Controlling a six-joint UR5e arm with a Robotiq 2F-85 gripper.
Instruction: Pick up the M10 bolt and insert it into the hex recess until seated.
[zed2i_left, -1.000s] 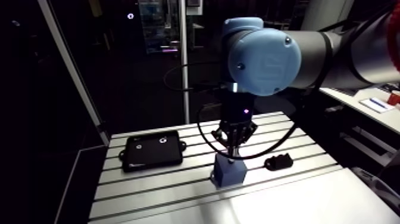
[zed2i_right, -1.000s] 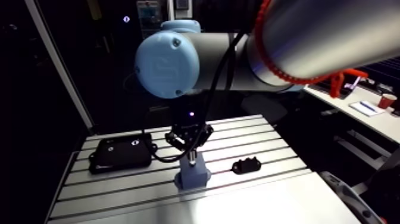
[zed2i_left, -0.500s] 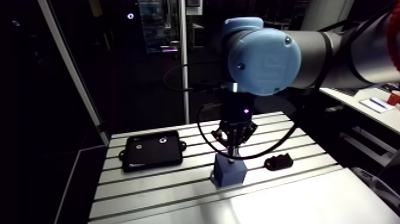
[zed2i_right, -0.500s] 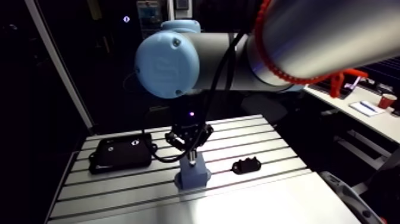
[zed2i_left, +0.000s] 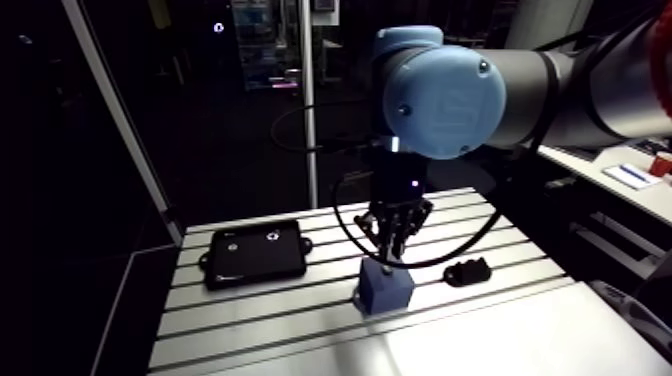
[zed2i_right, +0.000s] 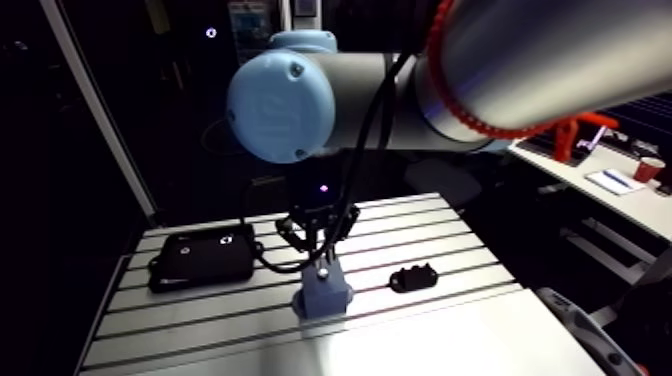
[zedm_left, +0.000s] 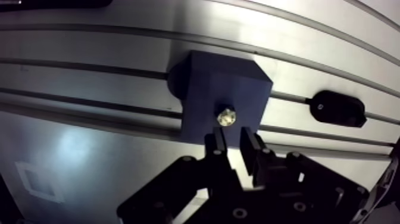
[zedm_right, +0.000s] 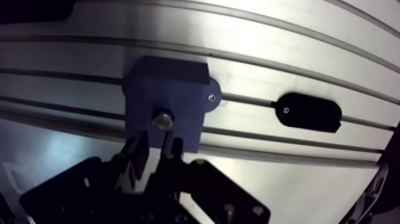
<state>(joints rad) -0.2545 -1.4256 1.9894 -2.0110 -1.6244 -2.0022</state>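
A dark blue block (zedm_left: 223, 98) stands on the slotted table (zedm_left: 89, 53). The M10 bolt (zedm_left: 225, 115) sticks upright out of the block's top face, its hex head up. In the wrist view my gripper (zedm_left: 234, 145) hovers over the block with its fingertips just short of the bolt. The fingers (zedm_left: 218, 143) stand a little apart and hold nothing. In the arm view the gripper (zed2i_left: 393, 252) hangs straight above the block (zed2i_left: 385, 288), slightly clear of the bolt (zed2i_right: 322, 271).
A small black oval part (zedm_left: 337, 108) lies on the table beside the block, seen to its right in the arm view (zed2i_left: 467, 270). A flat black tray (zed2i_left: 255, 252) with two light dots lies at the table's left rear.
The gripper has risen a little off the block; earlier its fingertips were down around the bolt. The bolt stays standing in the block.
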